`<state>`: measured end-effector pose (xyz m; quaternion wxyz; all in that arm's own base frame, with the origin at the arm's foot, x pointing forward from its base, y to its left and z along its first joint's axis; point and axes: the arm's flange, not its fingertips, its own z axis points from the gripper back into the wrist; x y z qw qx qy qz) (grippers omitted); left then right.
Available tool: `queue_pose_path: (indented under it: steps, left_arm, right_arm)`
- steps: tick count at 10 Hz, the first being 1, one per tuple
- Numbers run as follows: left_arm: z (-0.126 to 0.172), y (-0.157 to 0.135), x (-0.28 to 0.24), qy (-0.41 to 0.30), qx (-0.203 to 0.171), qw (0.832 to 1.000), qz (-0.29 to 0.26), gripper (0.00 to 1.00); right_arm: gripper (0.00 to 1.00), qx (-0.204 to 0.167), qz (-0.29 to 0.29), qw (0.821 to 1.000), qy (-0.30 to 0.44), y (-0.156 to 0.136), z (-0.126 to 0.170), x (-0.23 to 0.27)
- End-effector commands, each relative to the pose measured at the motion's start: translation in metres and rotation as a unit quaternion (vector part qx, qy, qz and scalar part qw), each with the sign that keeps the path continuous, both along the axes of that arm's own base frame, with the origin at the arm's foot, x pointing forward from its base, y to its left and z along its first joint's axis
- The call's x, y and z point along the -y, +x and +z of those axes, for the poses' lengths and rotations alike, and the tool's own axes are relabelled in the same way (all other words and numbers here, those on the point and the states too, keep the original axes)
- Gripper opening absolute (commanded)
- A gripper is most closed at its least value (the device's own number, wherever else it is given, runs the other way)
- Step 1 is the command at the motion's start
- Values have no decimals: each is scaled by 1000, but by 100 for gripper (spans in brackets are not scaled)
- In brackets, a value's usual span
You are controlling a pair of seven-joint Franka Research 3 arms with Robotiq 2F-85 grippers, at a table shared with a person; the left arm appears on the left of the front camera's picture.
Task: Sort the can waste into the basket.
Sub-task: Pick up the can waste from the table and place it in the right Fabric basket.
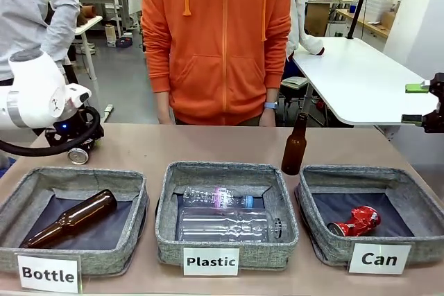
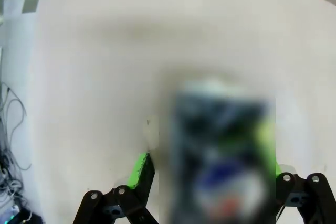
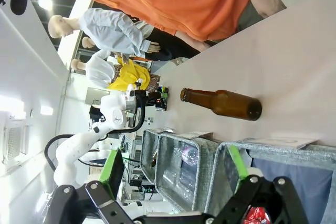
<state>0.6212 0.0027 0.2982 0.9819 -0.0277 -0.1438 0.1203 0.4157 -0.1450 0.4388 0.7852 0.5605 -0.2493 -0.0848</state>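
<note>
1. Fingers of my left gripper stand wide apart, one green pad on each side of the black can. One pad shows a gap to the can's side, so I straddle it without clamping it.
2. That can sits on a pale surface, so close to my left wrist camera that its colourful print is only a blur.
3. Seen from the front, my left arm reaches low over the far left part of the table, behind the Bottle basket.
4. My right gripper hangs at the right edge of the front view, above table height. Its fingers are spread with only air between them.
5. The red can lies crumpled on its side on the dark lining of the Can basket.
6. A standing brown bottle is upright on the table just beside that basket's far left corner.
7. The Plastic basket in the middle holds two clear plastic bottles.
8. A lying brown bottle rests slantwise in the Bottle basket.
9. A person in an orange hoodie stands at the far side of the table, arms down.
</note>
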Motion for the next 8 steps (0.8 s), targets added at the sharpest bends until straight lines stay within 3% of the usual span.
queue_pose_path:
  steps: [1,2,3,4,5,7,8]
  left_arm:
    - [3,10,4,22,5,1000,16,100]
    - [2,8,5,23,9,1000,14,100]
    - [2,7,5,17,13,1000,8,56]
    - [2,7,6,16,10,1000,5,42]
    - [3,7,6,19,8,1000,3,0]
    - [3,6,4,16,10,1000,3,0]
    - [5,3,3,12,13,1000,1,14]
  right_arm:
    - [100,9,6,1000,-4,-1,2,2]
    - [100,9,6,1000,-4,-1,2,2]
    - [100,9,6,1000,-4,-1,2,2]
    - [100,9,6,1000,-4,-1,2,2]
    - [100,9,6,1000,-4,-1,2,2]
    - [100,9,6,1000,-4,-1,2,2]
    - [100,9,6,1000,-4,-1,2,2]
